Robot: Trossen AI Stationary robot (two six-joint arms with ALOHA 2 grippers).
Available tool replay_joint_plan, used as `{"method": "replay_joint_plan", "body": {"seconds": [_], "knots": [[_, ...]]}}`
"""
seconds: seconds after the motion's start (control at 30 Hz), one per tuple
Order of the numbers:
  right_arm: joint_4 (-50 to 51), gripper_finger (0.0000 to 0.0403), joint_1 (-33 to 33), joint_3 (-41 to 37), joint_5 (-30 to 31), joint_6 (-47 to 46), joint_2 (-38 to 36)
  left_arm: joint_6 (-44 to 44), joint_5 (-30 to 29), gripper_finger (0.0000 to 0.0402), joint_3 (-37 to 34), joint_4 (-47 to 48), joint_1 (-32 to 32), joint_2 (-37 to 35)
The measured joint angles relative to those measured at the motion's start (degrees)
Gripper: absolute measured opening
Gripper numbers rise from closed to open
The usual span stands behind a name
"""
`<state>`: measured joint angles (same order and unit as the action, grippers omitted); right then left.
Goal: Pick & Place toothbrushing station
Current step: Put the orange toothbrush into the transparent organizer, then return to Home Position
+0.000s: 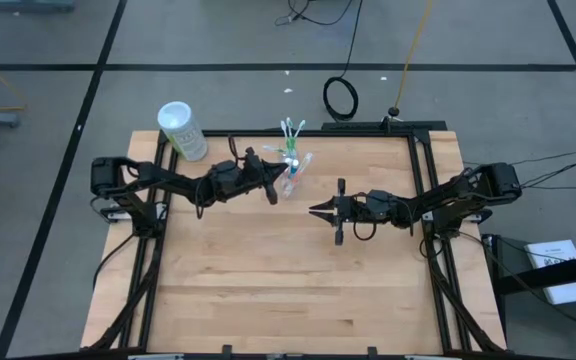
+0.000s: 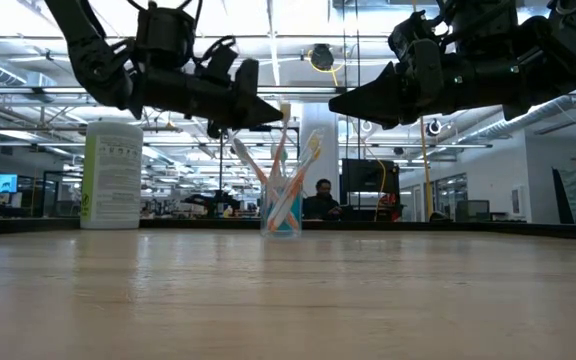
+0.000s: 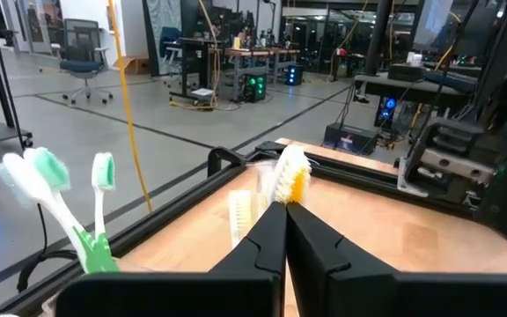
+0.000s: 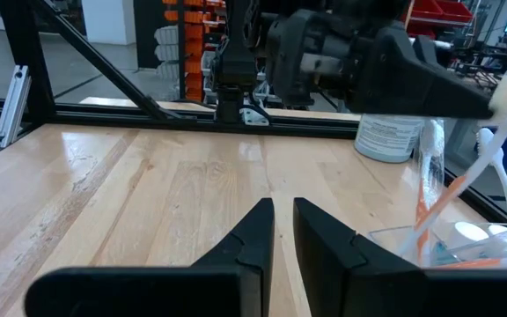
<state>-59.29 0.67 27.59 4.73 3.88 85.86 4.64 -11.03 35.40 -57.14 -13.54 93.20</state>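
Right gripper (image 1: 315, 210) hangs mid-table, fingers slightly open on nothing, and the brush cup is the target!

Clear cup (image 1: 293, 176) stands near the table's (image 1: 268, 290) twelve o'clock edge, toothbrushes (image 1: 291, 130) fanning out of it towards twelve, so the heads are easy to reach from above. Left gripper (image 1: 271, 189) sits just beside it at nine o'clock, raised off the wood, fingers clenched, gripping a toothbrush by its head end; likely about to release it into the cup. White canister (image 1: 182, 130) waits at ten o'clock of the cup, well apart.
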Motion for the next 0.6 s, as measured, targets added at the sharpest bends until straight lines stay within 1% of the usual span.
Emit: {"method": "replay_joint_plan", "body": {"seconds": [0.13, 0.33, 0.6], "knots": [[0.0, 0.0041, 0.0, 0.0, 0.0, 0.0, 0.0, 1.1, -0.4, 0.0005, 0.0, -0.6, 0.0, 3.0], [0.0, 0.0041, -0.3, 0.0, 0.0, -0.1, 0.0, 2.1, -1.2, 0.0003, 0.1, -8.0, -0.1, 8.6], [0.0, 0.0041, -0.3, 0.0, 0.0, -0.1, 0.0, 2.8, -1.3, 0.0024, 0.0, -9.1, 0.0, 9.7]]}}
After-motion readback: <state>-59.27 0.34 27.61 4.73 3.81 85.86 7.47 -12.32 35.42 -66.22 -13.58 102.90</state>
